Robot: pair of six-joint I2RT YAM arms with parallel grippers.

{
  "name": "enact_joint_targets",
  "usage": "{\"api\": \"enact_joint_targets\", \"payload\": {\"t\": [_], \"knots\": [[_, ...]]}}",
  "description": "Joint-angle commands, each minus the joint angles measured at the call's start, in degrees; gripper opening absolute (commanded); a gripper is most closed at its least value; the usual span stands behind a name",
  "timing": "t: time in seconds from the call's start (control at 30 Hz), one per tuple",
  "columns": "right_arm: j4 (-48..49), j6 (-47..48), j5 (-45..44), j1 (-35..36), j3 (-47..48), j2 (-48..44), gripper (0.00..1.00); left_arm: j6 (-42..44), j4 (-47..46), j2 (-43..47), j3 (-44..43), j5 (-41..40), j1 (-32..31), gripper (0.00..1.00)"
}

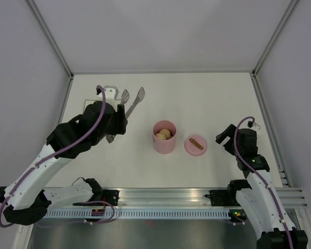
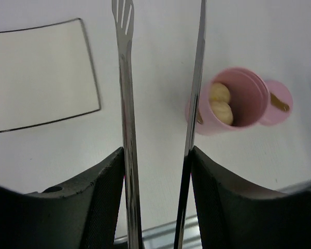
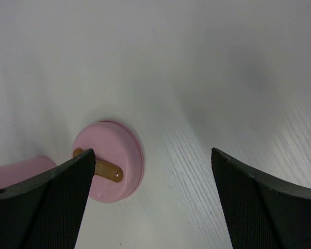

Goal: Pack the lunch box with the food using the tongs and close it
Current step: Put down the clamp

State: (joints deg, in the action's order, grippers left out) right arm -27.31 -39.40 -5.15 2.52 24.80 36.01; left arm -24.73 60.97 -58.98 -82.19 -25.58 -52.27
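Top external: gripping the tongs (image 2: 125, 104) in the left gripper (image 2: 156, 155), clamping across both silver arms, pointing their tips toward the far side of the table (image 1: 212, 98). Holding the right gripper (image 3: 152, 153) wide open, hovering near the lid (image 3: 111, 166). Seeing the pink lunch box (image 1: 164, 147) standing upright and uncovered at mid-table, holding beige food (image 1: 164, 134) balls, sitting just left of the lid.

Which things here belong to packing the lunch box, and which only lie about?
For the job:
pink cylindrical lunch box
round beige food balls inside it
round pink lid with brown strap
slim silver metal tongs in the left gripper

Lying about:
white rectangular dark-edged tray
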Motion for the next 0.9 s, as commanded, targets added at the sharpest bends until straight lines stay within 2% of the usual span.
{"api": "enact_joint_targets", "payload": {"t": [0.0, 0.07, 0.17, 0.27, 0.4, 0.53, 0.67, 0.87], "knots": [[4.54, 1.25, 3.12, 0.2, 1.75, 1.86, 0.98, -2.69, -5.66, 1.5, 2.02, -5.28, 9.94, 0.58], [5.68, 1.69, 4.7, 0.2, 1.66, 2.75, 0.98, -3.13, -8.4, 2.11, 7.99, -3.25, 18.12, 0.58], [7.97, 2.66, 7.6, 0.2, 1.66, 3.98, 0.98, -6.1, -12.8, 3.87, 15.9, -2.71, 25.08, 0.57], [9.55, 3.71, 9.62, 0.2, 1.75, 5.47, 0.98, -9.79, -17.19, 7.82, 23.38, -3.77, 29.49, 0.58], [11.57, 4.77, 11.12, 0.2, 1.4, 7.05, 0.98, -11.65, -21.68, 9.33, 30.85, -3.25, 32.67, 0.58], [13.07, 5.03, 11.91, 0.2, 0.17, 7.76, 0.98, -13.24, -24.75, 6.34, 36.47, -1.75, 34.08, 0.57], [14.04, 4.86, 13.06, 0.29, -1.15, 7.5, 0.98, -14.55, -28.62, 2.22, 40.44, -4.37, 34.52, 0.57], [15.18, 4.68, 15.95, 0.29, -2.73, 6.35, 0.98, -11.22, -35.12, 1.76, 45.45, -2.47, 34.69, 0.57]]}}
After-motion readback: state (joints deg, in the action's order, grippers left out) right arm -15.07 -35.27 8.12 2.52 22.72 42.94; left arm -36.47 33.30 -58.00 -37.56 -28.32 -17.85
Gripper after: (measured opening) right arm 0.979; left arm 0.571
